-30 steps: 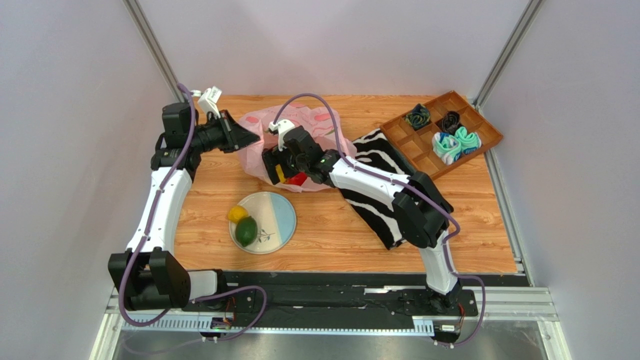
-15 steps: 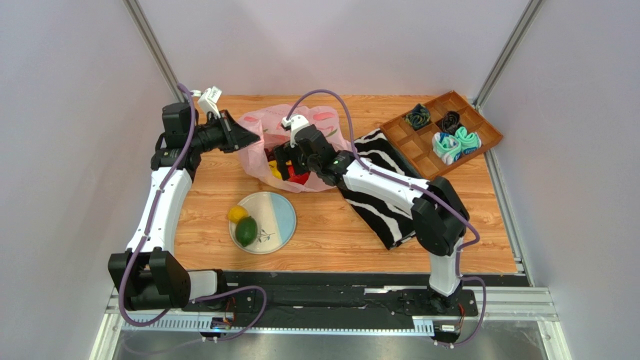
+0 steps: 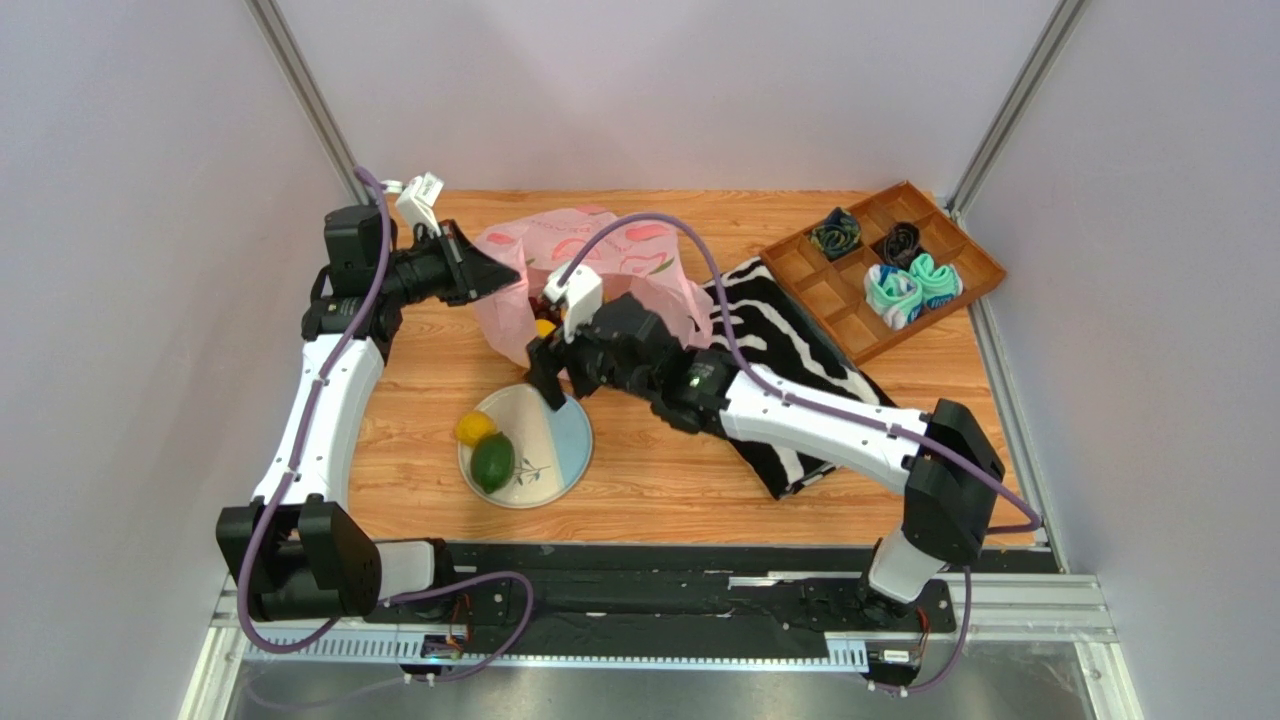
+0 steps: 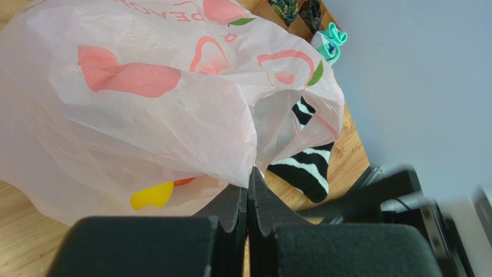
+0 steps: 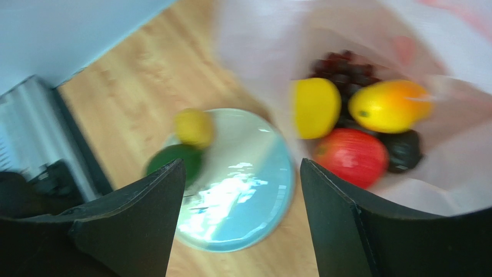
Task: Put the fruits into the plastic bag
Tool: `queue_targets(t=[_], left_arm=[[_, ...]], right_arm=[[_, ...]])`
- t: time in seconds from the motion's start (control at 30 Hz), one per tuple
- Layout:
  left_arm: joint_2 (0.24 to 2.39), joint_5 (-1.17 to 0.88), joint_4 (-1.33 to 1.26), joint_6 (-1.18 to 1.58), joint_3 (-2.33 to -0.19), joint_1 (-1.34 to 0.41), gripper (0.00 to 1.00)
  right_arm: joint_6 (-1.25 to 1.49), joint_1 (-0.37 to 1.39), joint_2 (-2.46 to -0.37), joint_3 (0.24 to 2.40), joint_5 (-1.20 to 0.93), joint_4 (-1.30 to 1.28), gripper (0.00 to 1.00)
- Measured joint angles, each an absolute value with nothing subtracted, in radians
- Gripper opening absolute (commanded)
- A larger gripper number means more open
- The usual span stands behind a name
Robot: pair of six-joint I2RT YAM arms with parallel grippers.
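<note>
The pink peach-printed plastic bag (image 3: 601,255) stands at the back centre. My left gripper (image 3: 508,276) is shut on its rim, holding the mouth up; the left wrist view shows the closed fingertips (image 4: 249,180) pinching the film of the bag (image 4: 144,104). Inside the bag (image 5: 462,173) lie a lemon (image 5: 315,108), the mango (image 5: 390,105), the red fruit (image 5: 351,157) and the grapes (image 5: 343,66). My right gripper (image 3: 544,372) is open and empty over the far edge of the plate (image 3: 564,435). A lemon (image 3: 475,428) and the green fruit (image 3: 492,462) sit on the plate.
A zebra-striped cloth (image 3: 781,375) lies right of the bag, under my right arm. A wooden compartment tray (image 3: 962,255) with rolled teal and black cloth bundles stands at the back right. The pale blue plate (image 5: 248,190) lies in front of the bag.
My right gripper has pulled out of the bag and moved toward me, over the plate, open. The red fruit stayed in the bag. The left gripper has held still.
</note>
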State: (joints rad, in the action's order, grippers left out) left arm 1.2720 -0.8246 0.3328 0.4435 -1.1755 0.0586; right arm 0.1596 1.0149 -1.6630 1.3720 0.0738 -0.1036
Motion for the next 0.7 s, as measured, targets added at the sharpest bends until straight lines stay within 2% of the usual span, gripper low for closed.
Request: queue_targets(t=[0.23, 0.53, 0.7], left_arm=[[1.272, -0.825, 0.333, 0.444, -1.176, 0.059, 0.00], [1.272, -0.809, 0.333, 0.443, -1.176, 0.059, 0.00], [1.272, -0.802, 0.333, 0.441, -1.176, 0.059, 0.00]], right_arm=[[0.186, 1.213, -1.697, 1.393, 0.033, -0.069, 0.81], [0.322, 1.242, -1.976, 1.536, 0.045, -0.129, 0.84], [0.392, 1.242, -2.057, 1.602, 0.072, -0.205, 0.84]])
